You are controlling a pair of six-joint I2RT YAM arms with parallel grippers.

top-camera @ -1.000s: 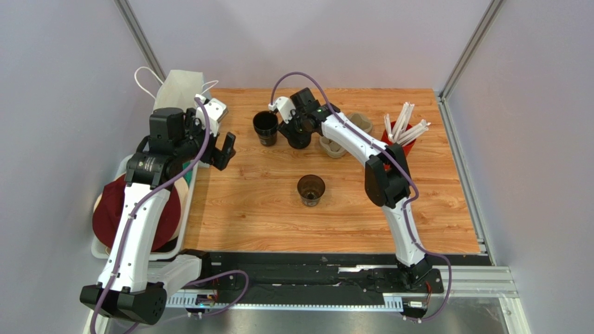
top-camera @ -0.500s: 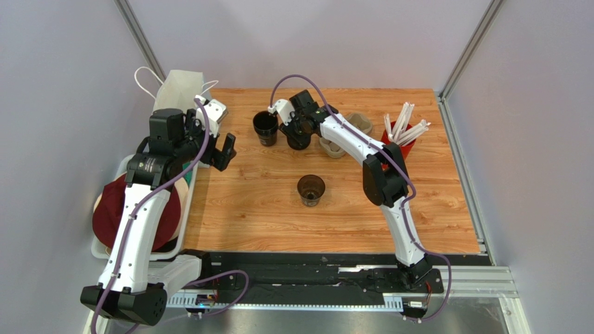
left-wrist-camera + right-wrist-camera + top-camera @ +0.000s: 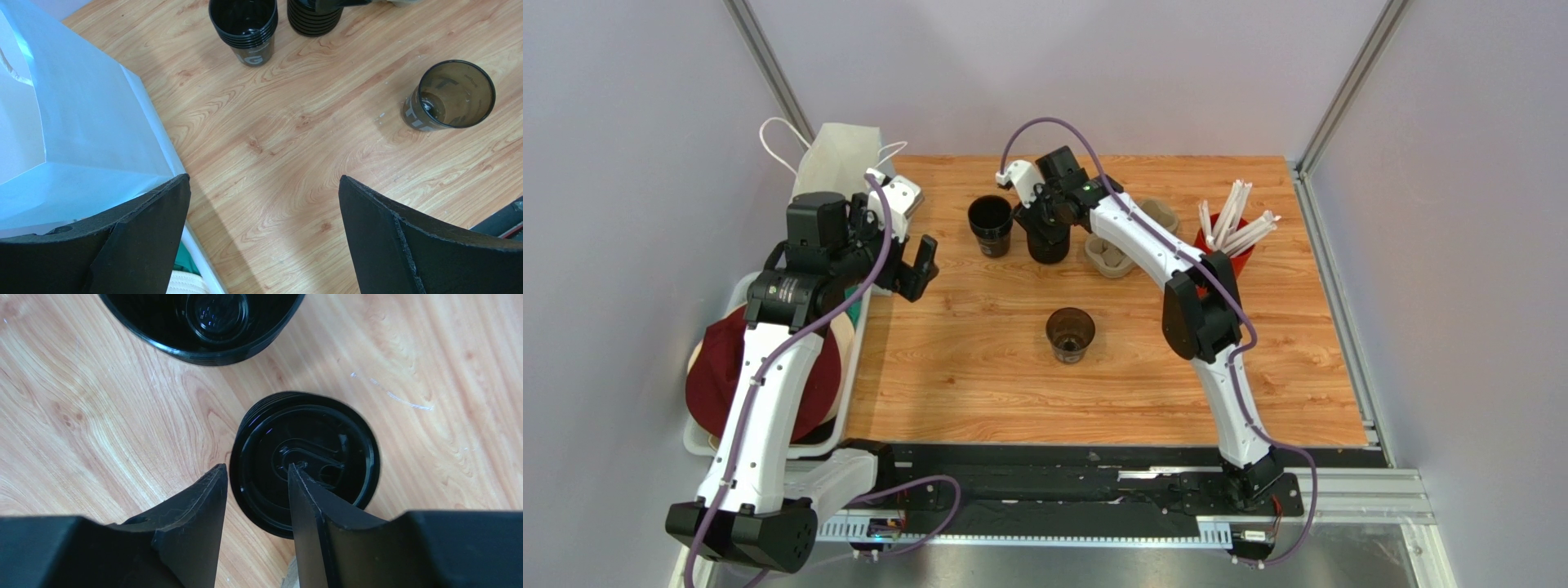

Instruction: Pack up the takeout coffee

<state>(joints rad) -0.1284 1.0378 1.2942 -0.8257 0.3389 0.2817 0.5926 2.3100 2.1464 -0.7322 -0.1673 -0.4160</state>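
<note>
A pale letter G stands on the far stack of black cups (image 3: 248, 37). The takeout coffee cup (image 3: 451, 95) shows a T, its other marks too blurred to read.

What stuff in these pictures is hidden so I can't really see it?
Right wrist view: the right gripper straddles the rim of the stack of round black plastic lids; whether it pinches the top lid is unclear.
Top view: the left arm covers much of the dark red round thing beside the table.
Left wrist view: the picture's left edge cuts off the white paper bag; its inside is unseen.
</note>
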